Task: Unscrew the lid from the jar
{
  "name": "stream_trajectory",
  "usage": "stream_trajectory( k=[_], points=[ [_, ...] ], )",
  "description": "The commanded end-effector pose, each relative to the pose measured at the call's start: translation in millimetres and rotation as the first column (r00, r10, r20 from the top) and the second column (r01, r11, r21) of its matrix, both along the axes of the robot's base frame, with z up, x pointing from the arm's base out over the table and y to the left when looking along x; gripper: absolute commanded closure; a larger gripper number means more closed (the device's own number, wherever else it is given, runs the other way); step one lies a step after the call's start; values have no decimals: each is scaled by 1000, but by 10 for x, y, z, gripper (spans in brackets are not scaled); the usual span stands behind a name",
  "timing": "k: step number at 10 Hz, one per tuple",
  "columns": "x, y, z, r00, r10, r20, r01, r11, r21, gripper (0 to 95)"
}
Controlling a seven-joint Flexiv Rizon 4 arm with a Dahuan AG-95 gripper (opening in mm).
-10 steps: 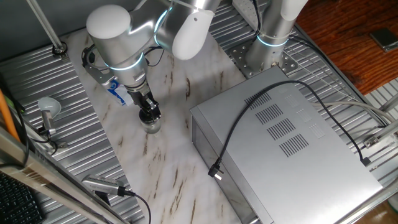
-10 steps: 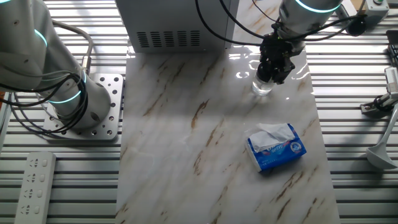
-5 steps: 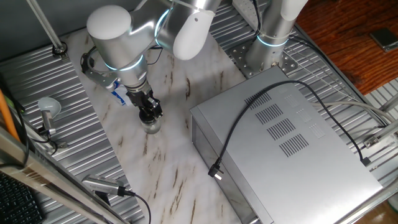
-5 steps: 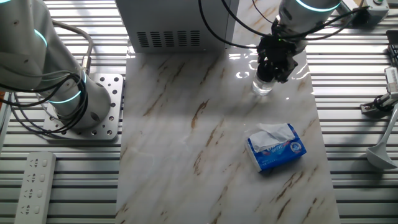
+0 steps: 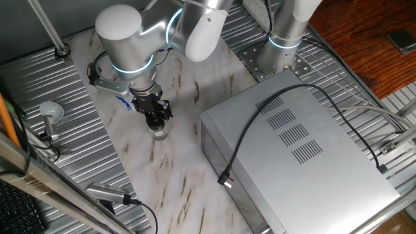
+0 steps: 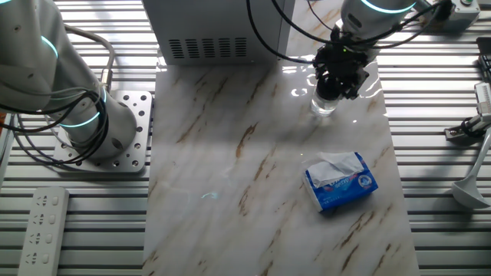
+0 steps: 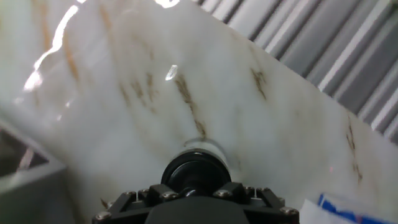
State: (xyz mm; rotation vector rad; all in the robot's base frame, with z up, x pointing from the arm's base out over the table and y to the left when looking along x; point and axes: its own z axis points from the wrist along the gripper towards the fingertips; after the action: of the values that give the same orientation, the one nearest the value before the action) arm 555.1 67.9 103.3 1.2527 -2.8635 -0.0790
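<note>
On marble slab: clear jar [image 6: 324, 106] upright, black lid [image 7: 196, 174] on, pincer [image 6: 337, 79] clamped round lid.

Silver rounded arm [image 5: 130, 32], glowing cyan joint rings; black tool [image 5: 156, 117], loose cables

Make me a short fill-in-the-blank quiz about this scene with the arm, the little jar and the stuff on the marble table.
1. The gripper is at the jar's black ____.
2. The jar stands on a ____-patterned tabletop.
3. The blue-and-white packet lies ____ from the jar, not touching it.
4. A black cable runs across the top of the grey metal ____.

Missing words: lid; marble; apart; box
</note>
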Motion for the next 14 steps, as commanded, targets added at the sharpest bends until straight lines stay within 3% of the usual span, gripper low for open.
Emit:
stream_trajectory(
  k=[1, 10, 14],
  points=[
    [-2, 0, -9, 998, 69, 10, -69, 998, 10, 380],
    [-2, 0, -8, 982, 190, 23, -190, 982, 7, 380],
    [-2, 0, -7, 941, 336, 34, -337, 941, 21, 380]
  ],
)
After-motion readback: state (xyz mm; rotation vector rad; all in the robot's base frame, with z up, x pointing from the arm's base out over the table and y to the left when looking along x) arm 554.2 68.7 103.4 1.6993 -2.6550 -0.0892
